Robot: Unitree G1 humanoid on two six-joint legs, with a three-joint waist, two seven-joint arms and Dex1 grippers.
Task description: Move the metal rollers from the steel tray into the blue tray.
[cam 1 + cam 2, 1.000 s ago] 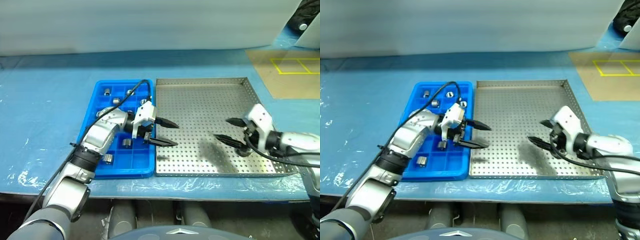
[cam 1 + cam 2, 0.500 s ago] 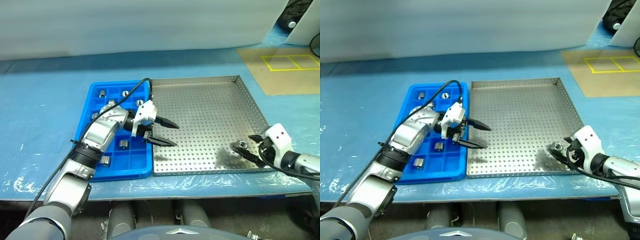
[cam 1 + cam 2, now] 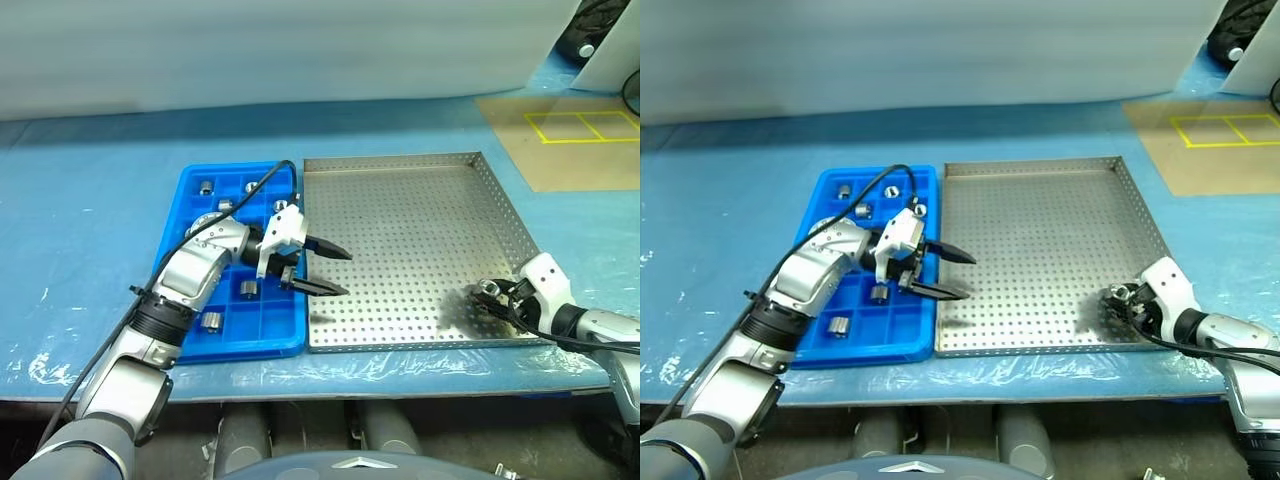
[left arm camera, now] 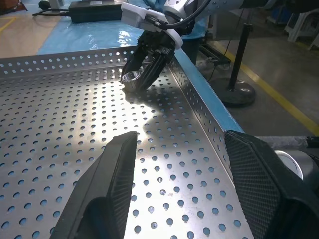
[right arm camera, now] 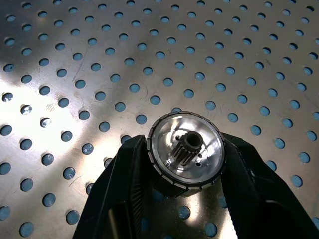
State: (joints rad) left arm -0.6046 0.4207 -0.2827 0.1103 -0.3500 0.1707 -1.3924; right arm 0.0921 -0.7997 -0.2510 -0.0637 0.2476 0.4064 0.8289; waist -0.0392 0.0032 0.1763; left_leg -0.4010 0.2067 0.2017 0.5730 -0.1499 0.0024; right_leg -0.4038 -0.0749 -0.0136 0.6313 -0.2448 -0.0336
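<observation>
Right end effector point(image 3: 492, 296) clamped on small shiny metal roller point(image 5: 186, 149) near perforated steel tray's point(image 3: 420, 190) front-right corner; left end effector point(image 3: 333, 271) half-open, empty.

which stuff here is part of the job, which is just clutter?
Job:
- metal roller gripped in the right claw
- steel tray
- blue tray with rollers already in it
- left claw, open over the steel tray's edge

Clutter:
- brown board with yellow lines
- light blue table cover
</observation>
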